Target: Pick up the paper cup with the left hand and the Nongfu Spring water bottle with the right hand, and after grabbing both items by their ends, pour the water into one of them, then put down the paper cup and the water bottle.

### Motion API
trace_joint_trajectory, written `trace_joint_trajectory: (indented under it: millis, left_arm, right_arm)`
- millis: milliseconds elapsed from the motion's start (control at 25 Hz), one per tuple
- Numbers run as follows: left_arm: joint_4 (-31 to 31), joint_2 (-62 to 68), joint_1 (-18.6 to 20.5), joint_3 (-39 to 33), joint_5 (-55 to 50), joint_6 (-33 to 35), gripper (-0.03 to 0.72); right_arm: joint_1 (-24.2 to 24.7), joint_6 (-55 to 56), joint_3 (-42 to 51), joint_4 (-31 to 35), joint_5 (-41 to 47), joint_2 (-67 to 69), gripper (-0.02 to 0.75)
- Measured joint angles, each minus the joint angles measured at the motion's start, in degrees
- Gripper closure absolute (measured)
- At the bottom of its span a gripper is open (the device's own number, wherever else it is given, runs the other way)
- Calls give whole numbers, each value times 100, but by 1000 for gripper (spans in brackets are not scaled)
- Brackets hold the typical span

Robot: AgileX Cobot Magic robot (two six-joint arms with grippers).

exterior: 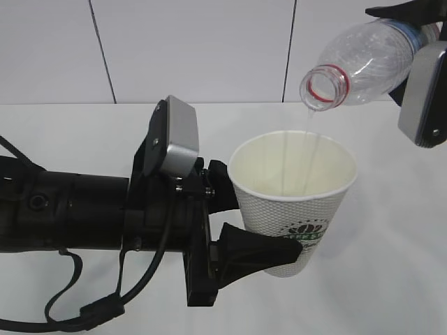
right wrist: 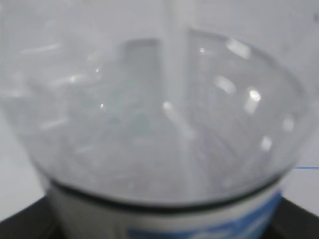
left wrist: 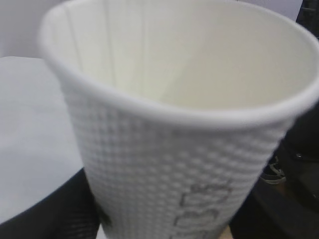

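The white dimpled paper cup (exterior: pixel 293 202) with a green logo is held upright above the table, my left gripper (exterior: pixel 264 218) shut on its lower half with black fingers (exterior: pixel 255 255) on either side. In the left wrist view the paper cup (left wrist: pixel 174 149) fills the frame, its cream inside in view, the left gripper (left wrist: pixel 164 219) around its base. The clear water bottle (exterior: pixel 370 59), red ring at its open neck, is tilted mouth-down over the cup, my right gripper (exterior: pixel 413 49) shut on its far end. A thin stream of water (exterior: pixel 311 150) falls into the cup. The right wrist view shows the bottle (right wrist: pixel 159 124) close up, its label blue and white, in the right gripper (right wrist: pixel 159 230).
A white table (exterior: pixel 70 132) lies under both arms, with a white panelled wall (exterior: pixel 195 49) behind. The left arm's black cable (exterior: pixel 105 303) hangs at the lower left. A silver-grey box (exterior: pixel 424 94) on the right wrist sits at the right edge.
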State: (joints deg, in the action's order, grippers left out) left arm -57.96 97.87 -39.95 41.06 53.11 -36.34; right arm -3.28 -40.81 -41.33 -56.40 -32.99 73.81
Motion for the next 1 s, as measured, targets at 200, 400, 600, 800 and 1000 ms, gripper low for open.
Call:
trace_joint_trajectory:
  millis: [200,400,600,800,1000]
  left_arm:
    - [0,0,0,0,0,0,173]
    - [0,0,0,0,0,0,173]
    - [0,0,0,0,0,0,173]
    - [0,0,0,0,8,0,173]
    - [0,0,0,0,8,0,173]
  right_arm:
    - [0,0,0,10,0,0,254]
    - [0,0,0,10,0,0,255]
    - [0,0,0,10,0,0,255]
    - [0,0,0,10,0,0,255]
    - [0,-10,0,10,0,0,255]
